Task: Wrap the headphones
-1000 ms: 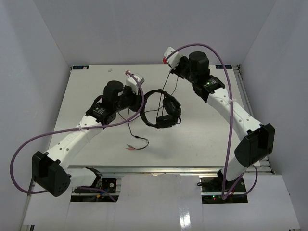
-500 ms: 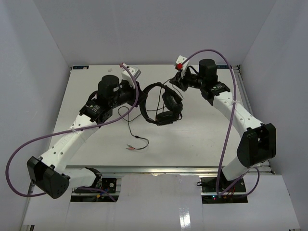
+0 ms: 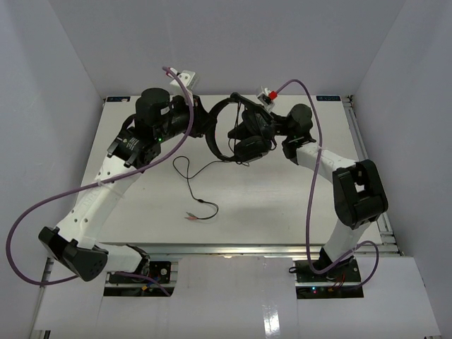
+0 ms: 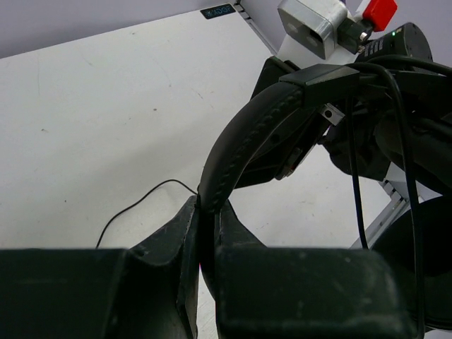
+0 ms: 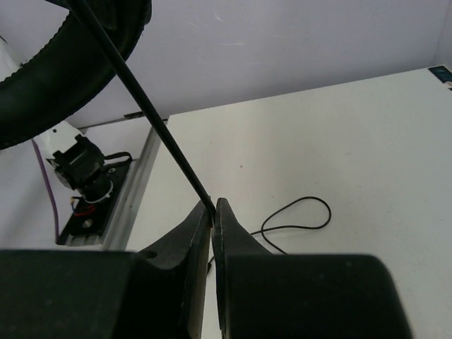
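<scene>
We grip headphones (image 3: 244,138) by headband (image 4: 240,141) in left gripper (image 4: 207,215) and pinch cable (image 5: 152,120) in right gripper (image 5: 212,208). Cable tail and plugs (image 3: 191,216) lie loose below both. Wrapping barely begun, we judge.

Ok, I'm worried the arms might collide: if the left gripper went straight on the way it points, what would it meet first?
The left gripper has its jaws shut on the headphones. Past their headband, the right arm seems first in line, though depth is unclear.
</scene>
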Available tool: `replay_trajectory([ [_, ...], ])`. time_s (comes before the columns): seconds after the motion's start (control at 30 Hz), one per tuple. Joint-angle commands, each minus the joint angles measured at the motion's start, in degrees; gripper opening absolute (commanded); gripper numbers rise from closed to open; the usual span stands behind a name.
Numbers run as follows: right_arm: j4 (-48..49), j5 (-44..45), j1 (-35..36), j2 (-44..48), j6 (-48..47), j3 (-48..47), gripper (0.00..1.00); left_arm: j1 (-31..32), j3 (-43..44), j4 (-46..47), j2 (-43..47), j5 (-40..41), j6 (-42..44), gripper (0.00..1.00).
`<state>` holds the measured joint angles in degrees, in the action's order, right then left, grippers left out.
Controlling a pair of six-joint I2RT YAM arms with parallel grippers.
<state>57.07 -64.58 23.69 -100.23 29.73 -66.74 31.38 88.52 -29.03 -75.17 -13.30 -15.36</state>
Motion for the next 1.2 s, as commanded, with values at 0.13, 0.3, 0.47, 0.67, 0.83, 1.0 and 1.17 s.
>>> replay_trajectory([
  [0.13,19.9,-1.7,3.95,-4.81,18.17,-0.13,0.19,0.94,7.61,2.94,0.17,0.3,-4.99,0.0],
  [0.3,20.03,-0.83,5.47,-5.91,18.3,-0.31,0.32,1.06,9.39,2.55,-0.75,0.44,-5.7,0.0],
  [0.47,20.98,-0.92,7.19,-5.4,17.6,3.13,0.32,1.06,12.75,0.77,-1.9,3.7,-5.62,0.0],
  [0.67,18.45,-1.16,7.94,0.98,12.88,15.6,0.31,1.06,21.4,-1.72,-4.93,15.35,-2.25,0.0],
  [0.83,12.92,-1.42,8.6,7.23,7.11,21.7,0.3,0.93,27.28,-0.84,-8.82,23.74,1.11,0.0],
  [1.0,2.51,-0.44,9.0,13.24,-1.75,25.3,0.29,-0.17,30.26,1.65,-12.74,28.11,1.99,0.0],
  [1.17,-7.31,1.61,9.16,18.21,-8.36,26.75,0.21,-2.03,32.85,3.35,-16.11,30.14,1.29,0.0],
])
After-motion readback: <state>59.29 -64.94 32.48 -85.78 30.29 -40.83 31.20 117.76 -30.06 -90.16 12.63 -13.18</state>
